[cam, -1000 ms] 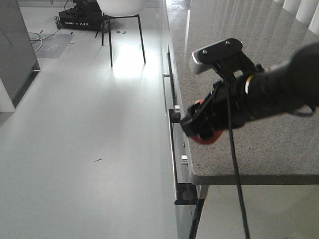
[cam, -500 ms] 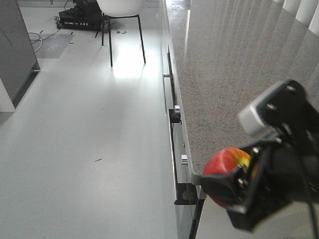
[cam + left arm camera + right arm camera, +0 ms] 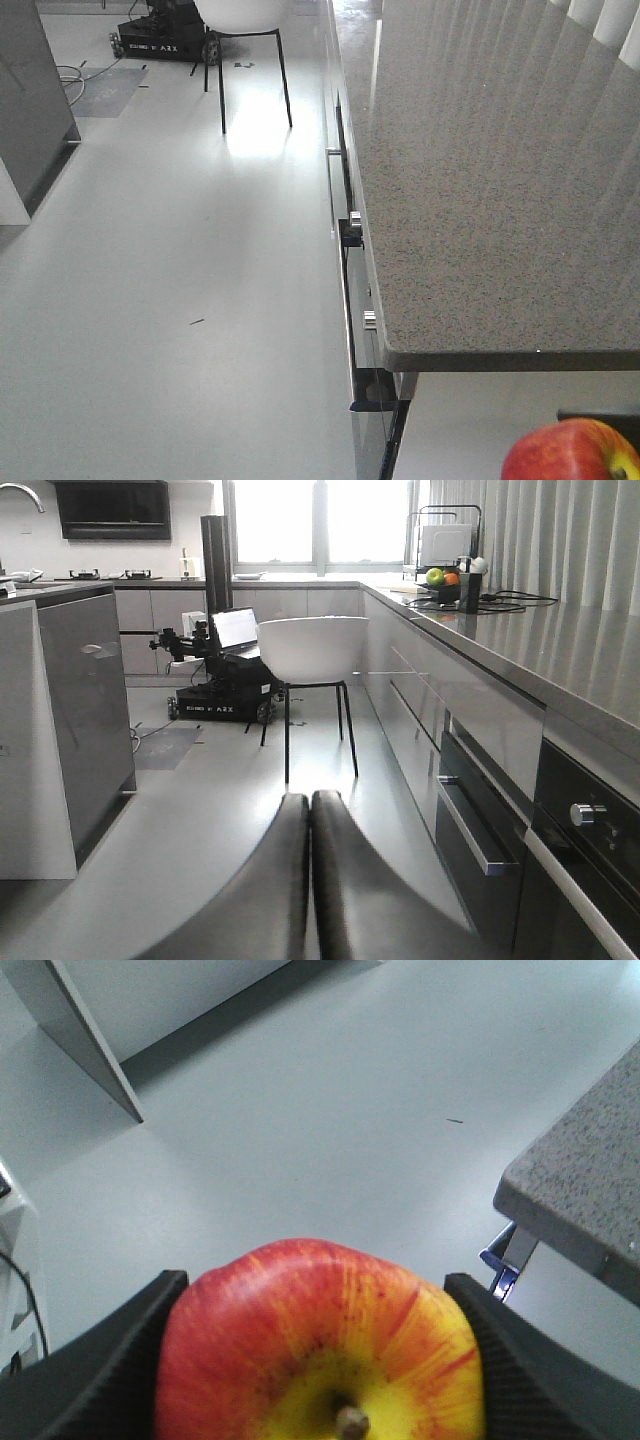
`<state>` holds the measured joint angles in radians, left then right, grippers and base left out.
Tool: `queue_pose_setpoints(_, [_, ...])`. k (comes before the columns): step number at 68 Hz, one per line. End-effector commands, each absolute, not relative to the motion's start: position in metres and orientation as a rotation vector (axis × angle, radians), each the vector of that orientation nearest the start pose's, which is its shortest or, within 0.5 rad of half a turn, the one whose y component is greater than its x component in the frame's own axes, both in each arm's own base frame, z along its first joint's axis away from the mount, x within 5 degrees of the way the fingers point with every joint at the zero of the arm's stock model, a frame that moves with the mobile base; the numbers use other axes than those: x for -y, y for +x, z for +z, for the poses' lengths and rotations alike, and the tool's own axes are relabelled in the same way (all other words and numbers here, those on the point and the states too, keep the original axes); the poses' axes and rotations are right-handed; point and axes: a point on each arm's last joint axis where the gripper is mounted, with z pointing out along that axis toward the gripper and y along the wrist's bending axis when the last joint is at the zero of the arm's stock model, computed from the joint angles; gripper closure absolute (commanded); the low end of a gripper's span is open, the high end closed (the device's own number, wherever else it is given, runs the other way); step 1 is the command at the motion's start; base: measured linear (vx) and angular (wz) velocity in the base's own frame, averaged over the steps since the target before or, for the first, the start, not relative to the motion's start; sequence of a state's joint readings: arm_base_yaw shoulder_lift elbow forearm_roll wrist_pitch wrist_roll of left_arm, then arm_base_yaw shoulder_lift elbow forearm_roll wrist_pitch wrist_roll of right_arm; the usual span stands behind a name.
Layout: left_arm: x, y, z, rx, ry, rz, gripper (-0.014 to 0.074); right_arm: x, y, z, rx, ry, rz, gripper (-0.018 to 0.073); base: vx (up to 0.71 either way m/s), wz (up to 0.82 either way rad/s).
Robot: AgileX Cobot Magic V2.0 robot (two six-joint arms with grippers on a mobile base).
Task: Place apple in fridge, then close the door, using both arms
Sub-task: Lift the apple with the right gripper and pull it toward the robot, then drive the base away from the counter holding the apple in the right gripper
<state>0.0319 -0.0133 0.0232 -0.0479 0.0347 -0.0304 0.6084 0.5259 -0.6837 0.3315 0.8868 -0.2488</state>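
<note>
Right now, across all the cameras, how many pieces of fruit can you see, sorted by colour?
Red apple: 1
Green fruit: 1
Orange fruit: 1
Total: 3

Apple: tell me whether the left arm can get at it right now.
Probably not. The right gripper clamps the apple on both sides, leaving little free to grasp, and the left gripper is shut, facing a white chair with the apple nowhere in its view.
</note>
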Motion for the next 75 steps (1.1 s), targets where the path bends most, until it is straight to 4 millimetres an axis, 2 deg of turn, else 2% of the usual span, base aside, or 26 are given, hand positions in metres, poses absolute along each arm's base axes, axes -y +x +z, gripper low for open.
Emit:
queue_pose_setpoints(1, [-0.0020,0.0550,0.2083,-1.444,-0.094,-0.049,0.0603,-0.0659,0.0521,0.3419,-1.983,-0.809,0.639,0.0371,0.00,0.00])
queue_pose_setpoints(75, [-0.0020,0.0550,0.2083,-1.444,-0.094,-0.049,0.0603,-0.0638,0.0480,0.3406,-1.996,-0.826,0.639,0.0370,0.00,0.00])
